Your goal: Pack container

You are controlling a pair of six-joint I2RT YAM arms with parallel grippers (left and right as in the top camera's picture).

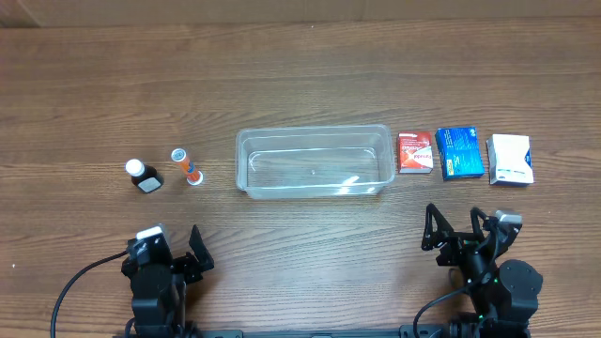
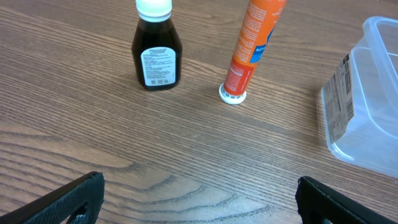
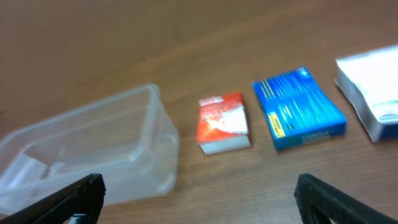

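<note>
The clear plastic container [image 1: 315, 161] stands empty at the table's middle; its corner shows in the left wrist view [image 2: 367, 99] and its end in the right wrist view [image 3: 93, 149]. Left of it stand a dark bottle with a white cap [image 1: 144, 176] [image 2: 156, 50] and an orange tube [image 1: 187, 167] [image 2: 249, 46]. Right of it lie a red box [image 1: 414, 152] [image 3: 222, 122], a blue box [image 1: 459, 154] [image 3: 298, 109] and a white box [image 1: 510, 159] [image 3: 373, 96]. My left gripper [image 1: 174, 249] [image 2: 199, 199] is open and empty near the front edge. My right gripper [image 1: 460, 230] [image 3: 199, 199] is open and empty at the front right.
Brown wood-grain table [image 1: 300, 75] all round. The items sit in one row across the table's middle, with both arms' bases at the front edge.
</note>
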